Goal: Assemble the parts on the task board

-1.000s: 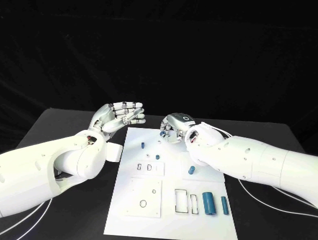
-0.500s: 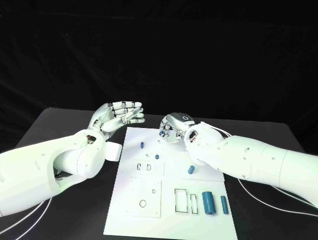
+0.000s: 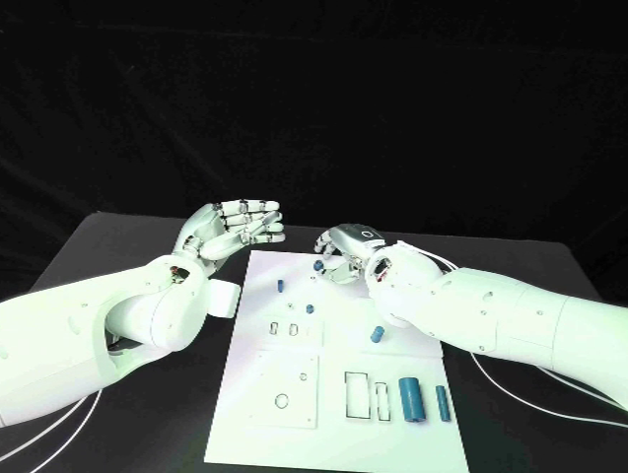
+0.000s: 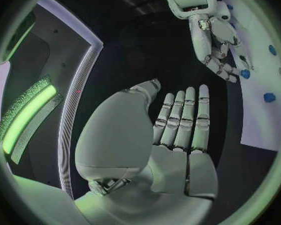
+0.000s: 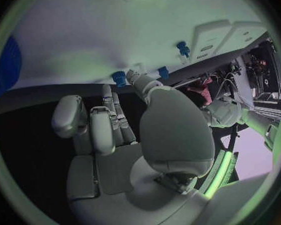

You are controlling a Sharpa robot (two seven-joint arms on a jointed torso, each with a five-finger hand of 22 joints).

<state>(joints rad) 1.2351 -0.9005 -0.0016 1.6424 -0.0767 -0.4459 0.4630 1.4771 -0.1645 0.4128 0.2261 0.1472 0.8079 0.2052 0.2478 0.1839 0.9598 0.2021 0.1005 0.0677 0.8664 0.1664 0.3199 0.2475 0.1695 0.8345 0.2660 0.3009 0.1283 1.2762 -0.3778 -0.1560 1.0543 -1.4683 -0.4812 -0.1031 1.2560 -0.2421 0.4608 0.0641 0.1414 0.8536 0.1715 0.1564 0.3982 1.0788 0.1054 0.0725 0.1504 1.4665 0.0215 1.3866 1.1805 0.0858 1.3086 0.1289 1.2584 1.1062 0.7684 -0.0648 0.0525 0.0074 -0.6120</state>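
The white task board (image 3: 345, 394) lies mid-desk (image 3: 129, 256), with blue parts (image 3: 412, 396) lying by its near right corner and smaller ones standing near its far edge. Beyond that far edge the left hand (image 3: 236, 229) hovers empty, fingers (image 4: 185, 116) straight and pressed together. The right hand (image 3: 345, 252) curls over the far edge; I cannot tell whether it pinches anything.

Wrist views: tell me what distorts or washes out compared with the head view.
Left wrist view: fisheye bends the task board edge; green glare strip at the rim. Right wrist view: board bright and hazy, right hand sharp. Head view: board edges straight, evenly lit, backdrop black.
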